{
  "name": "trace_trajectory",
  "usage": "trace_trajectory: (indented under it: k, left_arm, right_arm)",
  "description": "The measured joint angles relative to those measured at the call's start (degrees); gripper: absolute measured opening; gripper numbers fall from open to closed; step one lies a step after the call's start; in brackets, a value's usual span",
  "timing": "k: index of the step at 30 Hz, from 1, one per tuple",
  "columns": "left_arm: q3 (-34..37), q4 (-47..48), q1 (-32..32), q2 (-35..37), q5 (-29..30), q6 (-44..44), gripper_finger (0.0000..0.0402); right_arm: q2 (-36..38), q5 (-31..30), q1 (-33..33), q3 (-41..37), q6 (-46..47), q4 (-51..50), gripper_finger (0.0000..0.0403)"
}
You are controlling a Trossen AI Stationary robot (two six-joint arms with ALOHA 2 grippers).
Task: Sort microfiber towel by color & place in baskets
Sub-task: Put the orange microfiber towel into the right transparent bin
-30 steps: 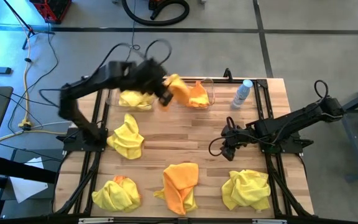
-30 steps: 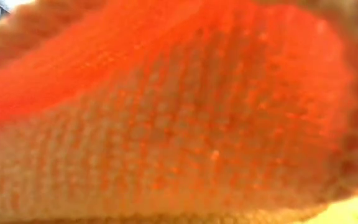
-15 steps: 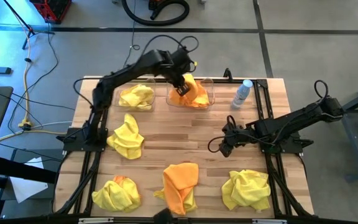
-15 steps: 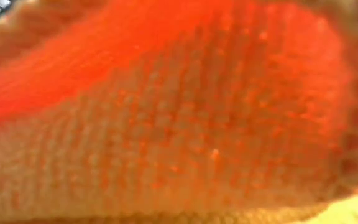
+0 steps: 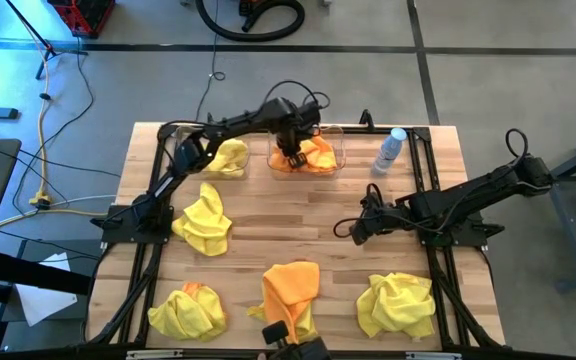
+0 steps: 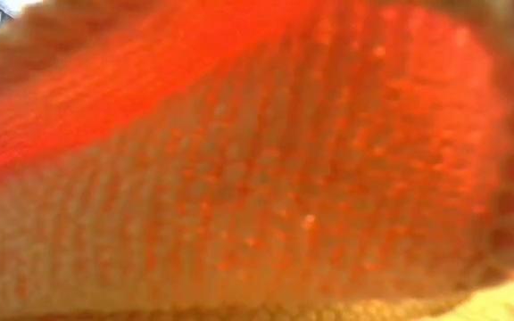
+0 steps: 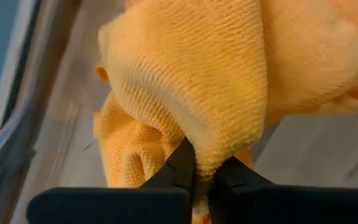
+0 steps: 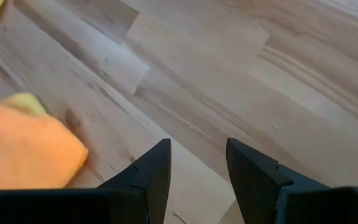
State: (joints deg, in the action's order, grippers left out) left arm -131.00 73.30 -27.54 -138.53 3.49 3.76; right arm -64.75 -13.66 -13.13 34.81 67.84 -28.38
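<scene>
High view, left gripper [image 5: 290, 155] lowered into right basket [image 5: 340, 150], jaws clamped on orange towel [image 5: 313, 155], right gripper [image 5: 353, 232] slightly shifted, jaws apart.

high: straight down, whole table [image 5: 298, 215] | low: blocked by orange towel [image 6: 257, 178] | wrists: close

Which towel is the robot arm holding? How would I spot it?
Look along the table's far edge, where two clear baskets sit side by side. The left gripper reaches into the right-hand basket, pinching an orange towel. The basket beside it holds a yellow towel instead.
</scene>
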Motion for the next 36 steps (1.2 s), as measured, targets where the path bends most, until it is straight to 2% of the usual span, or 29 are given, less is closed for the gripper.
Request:
trace_trajectory:
  k: [8, 11, 14, 17, 21, 25, 27, 36]
  left_arm:
    - [-0.85, 1.43, -0.05, -0.34, 0.05, 1.02, 0.0085]
    - [-3.99, 6.23, -0.12, -0.24, 0.56, 1.02, 0.0114]
    - [-3.23, 8.29, -0.14, 2.09, 2.15, 1.02, 0.013]
    - [-3.28, 7.89, -0.14, 4.29, 3.75, 0.98, 0.0136]
    - [-3.37, 2.18, -0.14, 6.53, 4.56, -0.76, 0.0138]
    - [-3.41, -4.85, -0.14, 6.5, 0.69, -2.35, 0.0138]
    - [-3.45, -6.09, -0.05, 5.44, -1.43, -2.22, 0.0138]
    - [-3.29, -3.62, 0.12, -2.87, -2.01, -4.76, 0.0138]
  right_arm:
    - [0.0, -2.91, 0.0, 0.0, 3.97, 0.0, 0.0148]
    - [0.0, -2.89, 0.0, 0.0, 4.25, 0.0, 0.0148]
    - [0.0, -2.88, 0.0, 0.0, 4.39, 0.05, 0.0148]
    - [0.0, -2.89, 0.0, 0.0, 4.92, -0.03, 0.0148]
    - [0.0, -2.89, 0.19, 0.0, 5.7, -0.24, 0.0148]
    - [0.0, -2.88, 1.19, 0.0, 5.7, -0.15, 0.0148]
    - [0.0, -2.83, 1.77, 0.0, 5.7, -0.08, 0.0148]
    - [0.0, -2.37, 2.64, 0.0, 5.6, 0.0, 0.0148]
